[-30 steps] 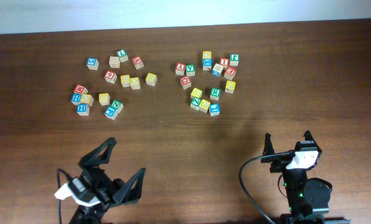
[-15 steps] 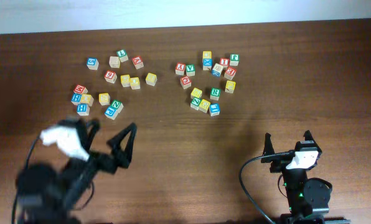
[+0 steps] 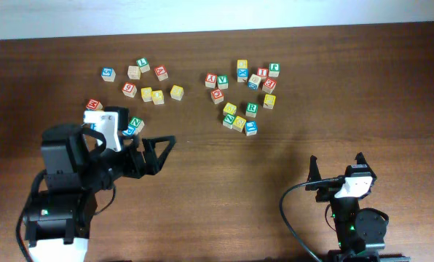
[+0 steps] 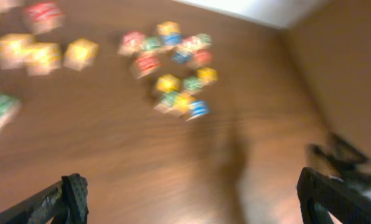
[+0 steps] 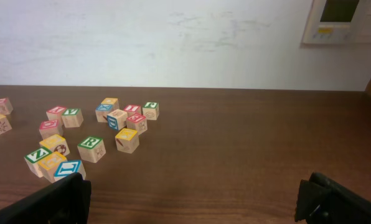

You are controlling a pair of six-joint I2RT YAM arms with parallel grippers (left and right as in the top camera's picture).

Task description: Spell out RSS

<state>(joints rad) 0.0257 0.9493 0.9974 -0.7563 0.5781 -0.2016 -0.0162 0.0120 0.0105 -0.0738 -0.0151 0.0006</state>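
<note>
The cube with a green R (image 3: 252, 109) sits in the right cluster, and also shows in the right wrist view (image 5: 91, 148). Several yellow-faced cubes lie in both clusters, such as one near the R (image 3: 239, 123) and one in the left cluster (image 3: 176, 92); I cannot read their letters. My left gripper (image 3: 151, 144) is open and empty, raised beside the left cluster; its view (image 4: 192, 199) is blurred. My right gripper (image 3: 336, 161) is open and empty near the front right, and bare table shows between its fingers (image 5: 195, 199).
Blue, red and green lettered cubes fill two clusters at the back, a left one (image 3: 129, 90) and a right one (image 3: 215, 80). A blue cube (image 5: 67, 169) lies nearest the right gripper's left finger. The wall (image 5: 173, 37) stands behind the table.
My left arm has swung up from the front edge toward the left cluster, its open gripper now pointing right. The right arm and the cubes have not moved.
</note>
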